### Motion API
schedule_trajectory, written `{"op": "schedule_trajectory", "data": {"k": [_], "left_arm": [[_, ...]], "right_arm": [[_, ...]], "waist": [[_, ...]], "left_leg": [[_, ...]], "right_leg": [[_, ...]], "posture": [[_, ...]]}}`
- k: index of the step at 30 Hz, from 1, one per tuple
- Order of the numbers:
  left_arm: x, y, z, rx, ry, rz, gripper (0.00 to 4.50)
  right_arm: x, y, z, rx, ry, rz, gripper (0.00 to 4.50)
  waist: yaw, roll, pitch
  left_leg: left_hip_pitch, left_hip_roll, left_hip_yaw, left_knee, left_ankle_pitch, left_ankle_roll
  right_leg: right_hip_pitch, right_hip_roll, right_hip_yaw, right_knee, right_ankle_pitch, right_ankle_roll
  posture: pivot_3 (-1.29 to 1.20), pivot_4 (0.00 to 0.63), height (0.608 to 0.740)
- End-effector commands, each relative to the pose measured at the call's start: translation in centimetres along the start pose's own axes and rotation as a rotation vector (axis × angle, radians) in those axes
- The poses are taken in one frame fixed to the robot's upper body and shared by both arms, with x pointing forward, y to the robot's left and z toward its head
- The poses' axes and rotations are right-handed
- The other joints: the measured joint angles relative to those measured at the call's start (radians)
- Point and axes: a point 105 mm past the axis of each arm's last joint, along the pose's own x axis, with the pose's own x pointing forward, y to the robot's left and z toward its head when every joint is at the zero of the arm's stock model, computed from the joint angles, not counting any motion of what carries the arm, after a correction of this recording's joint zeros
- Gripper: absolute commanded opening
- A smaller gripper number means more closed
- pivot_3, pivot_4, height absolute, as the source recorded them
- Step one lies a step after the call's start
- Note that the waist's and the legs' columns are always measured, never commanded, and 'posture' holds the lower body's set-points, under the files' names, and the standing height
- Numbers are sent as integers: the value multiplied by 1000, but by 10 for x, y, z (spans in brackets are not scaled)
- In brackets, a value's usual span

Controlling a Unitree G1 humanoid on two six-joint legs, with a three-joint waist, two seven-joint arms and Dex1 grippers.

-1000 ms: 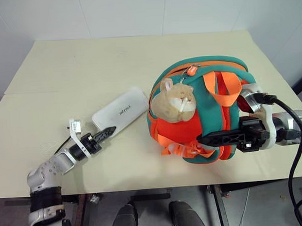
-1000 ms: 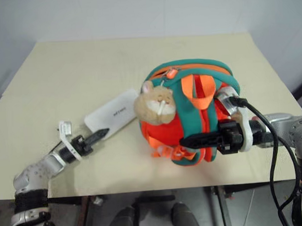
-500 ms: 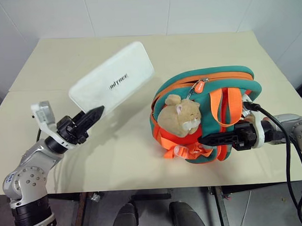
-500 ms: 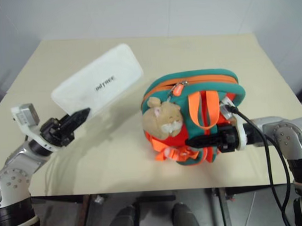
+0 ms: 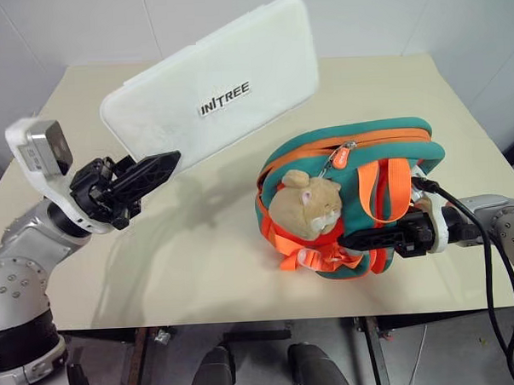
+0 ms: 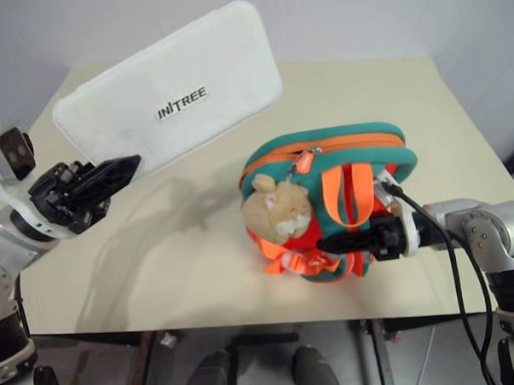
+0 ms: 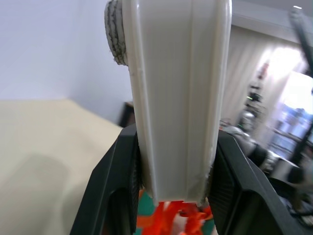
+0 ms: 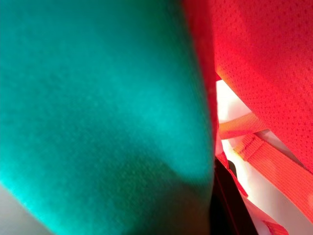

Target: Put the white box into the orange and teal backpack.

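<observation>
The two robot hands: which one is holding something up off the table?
The left gripper: its fingers clamp the white box in the air. The right gripper stays low against the orange and teal backpack.

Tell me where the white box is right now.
The white box is lifted off the table, clamped at one end by the left gripper, left of the orange and teal backpack.

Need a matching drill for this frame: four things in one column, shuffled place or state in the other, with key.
Things
1. white box
2. orange and teal backpack
3. plush toy
4. right gripper

States
A. shut on the backpack's fabric
B. held in the air, tilted
C. lying on the table
D. attached to the backpack's front

Pairs: 1-B, 2-C, 3-D, 4-A
</observation>
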Motion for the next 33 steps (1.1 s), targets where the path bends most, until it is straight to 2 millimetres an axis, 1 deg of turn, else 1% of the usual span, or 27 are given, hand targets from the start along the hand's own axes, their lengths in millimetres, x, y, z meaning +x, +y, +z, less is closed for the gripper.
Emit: {"op": "schedule_trajectory", "data": {"k": [1, 5, 10, 12, 14, 17, 20, 28, 31, 33], "left_arm": [[6, -19, 5, 35, 47, -117, 1497], [3, -22, -2, 46, 138, -156, 1497], [-8, 0, -8, 173, 212, -101, 1497], [-11, 9, -13, 261, 251, -87, 1497], [-12, 19, -12, 343, 262, -61, 1497], [-19, 28, -12, 397, 300, -60, 1497], [-26, 34, -14, 414, 340, -57, 1497], [-38, 52, -12, 471, 375, -5, 1497], [-42, 53, -20, 471, 426, -21, 1497], [-44, 54, -29, 471, 481, -48, 1497]], "right_arm": [[0, -1, 3, -12, -4, 4, 42], [2, -3, 3, -14, -2, 6, 42], [5, -5, 6, -22, -2, 14, 42], [6, -5, 6, -25, -3, 17, 42], [6, -5, 6, -27, -4, 18, 42], [5, -4, 6, -29, -6, 15, 42], [5, -5, 6, -30, -9, 12, 42], [5, -5, 6, -32, -16, 10, 42], [5, -5, 6, -33, -18, 10, 42], [5, -5, 6, -34, -20, 11, 42]], "waist": [[-1, 0, 0], [-1, 0, 0], [0, 0, 0], [-1, 0, 0], [1, 0, 0], [1, 0, 0], [0, 0, 0], [0, 0, 0], [0, 0, 0], [0, 0, 0]], "left_leg": [[0, 0, 0, 0, 0, 0], [0, 0, 0, 0, 0, 0], [0, 0, 0, 0, 0, 0], [0, 0, 1, 0, 0, 0], [0, 0, 1, -1, 0, 0], [0, 0, 1, -1, 0, 0], [0, 0, 1, -1, 0, 0], [0, 1, 0, -1, 0, 0], [0, 1, 0, -1, 0, 0], [0, 1, 0, -1, 0, 0]], "right_leg": [[0, 0, 0, 0, 0, 0], [0, 0, 0, 0, 0, 0], [0, 0, 0, 0, 0, -1], [0, 0, 0, 0, -1, -1], [0, 0, 0, 0, -1, -1], [0, 0, 0, 0, -1, -1], [0, 0, 0, 0, -1, -1], [-1, 0, 0, 0, -1, -1], [-1, 0, -1, 0, -1, -1], [-1, 0, -1, 0, -1, -1]], "posture": [[0, 150, 740], [0, 150, 740], [0, 150, 740], [0, 150, 740], [0, 150, 740], [0, 150, 740], [0, 150, 740], [0, 150, 740], [0, 150, 740], [0, 150, 740]]}}
